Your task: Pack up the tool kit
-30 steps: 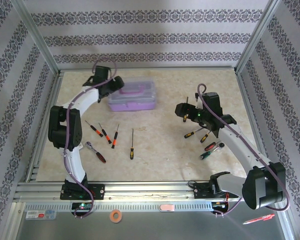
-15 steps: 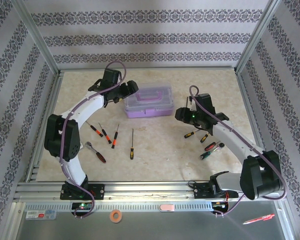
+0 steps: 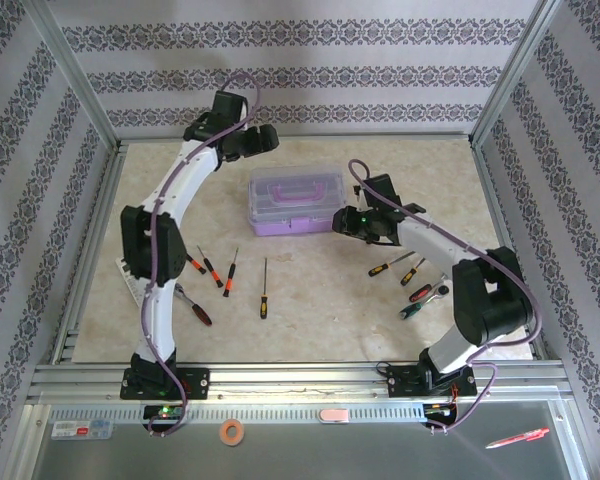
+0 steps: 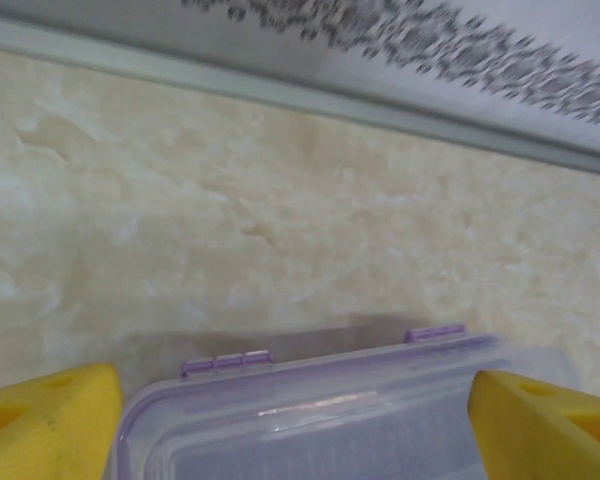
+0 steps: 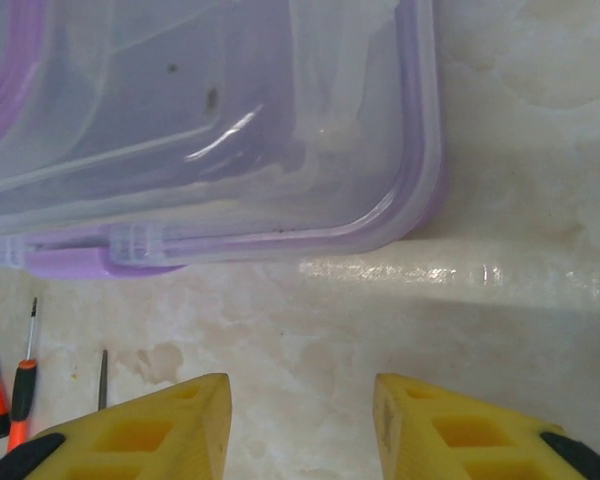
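Item under inspection: a small rectangular lilac-purple plastic case (image 3: 294, 200) with a clear lid and a purple handle. It stands upright and closed on the beige marbled table top (image 3: 330, 320), in the far middle of the work area, between the two arms.

The left gripper (image 3: 263, 140) is held beyond the case's far left corner, close to the patterned back wall (image 3: 300, 75). In the left wrist view its yellow fingers (image 4: 45, 425) stand wide apart, with the far edge of the lid lying between them in the picture. No contact with the case can be made out, and nothing is held.

The right gripper (image 3: 342, 224) sits just beside the case's near right corner. In the right wrist view its yellow fingers (image 5: 175, 430) are parted with bare table between them and the case's corner just ahead of the tips. Nothing is held.

Loose items, all outside the case:
- Three orange-and-black-handled screwdrivers (image 3: 212, 268) lie side by side near the left arm.
- One thin black-and-yellow-handled screwdriver (image 3: 264, 298) lies just to their right.
- A dark-handled ratchet wrench (image 3: 198, 311) lies partly under the left arm.
- Several more small hand tools (image 3: 421, 293) lie clustered beside the right forearm.
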